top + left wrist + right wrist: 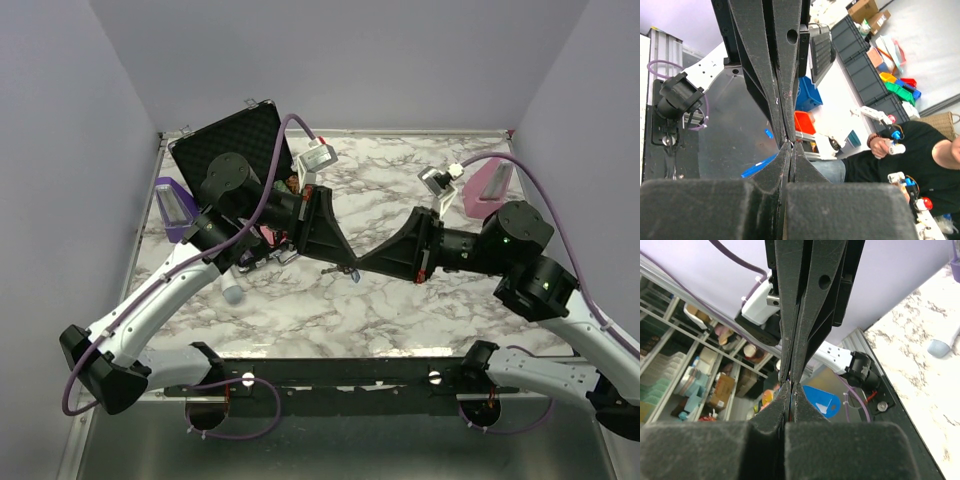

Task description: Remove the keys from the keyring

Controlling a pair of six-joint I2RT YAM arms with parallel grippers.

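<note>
The left gripper (336,264) is seen reaching over the middle of the marble table (400,325), its fingers (777,175) pressed fully together with no gap left between them. Its tip is met head-on by the tip of the right gripper (364,268), whose fingers (799,410) are likewise closed tight.

The keyring (821,401) is found at that meeting point. Its blue plastic tag is shown in the right wrist view just beside the closed tips, clear of the table. From the left wrist only a thin blue edge is caught.

The metal ring is hidden behind the fingers, and the key can be made out in the top view. From above, the small key and its blue tag are seen just below the two tips. Which pair of fingers the keyring is pinched by cannot be told.

At the far left, an open black case (232,135) is partly covered by the left arm (170,290).
</note>
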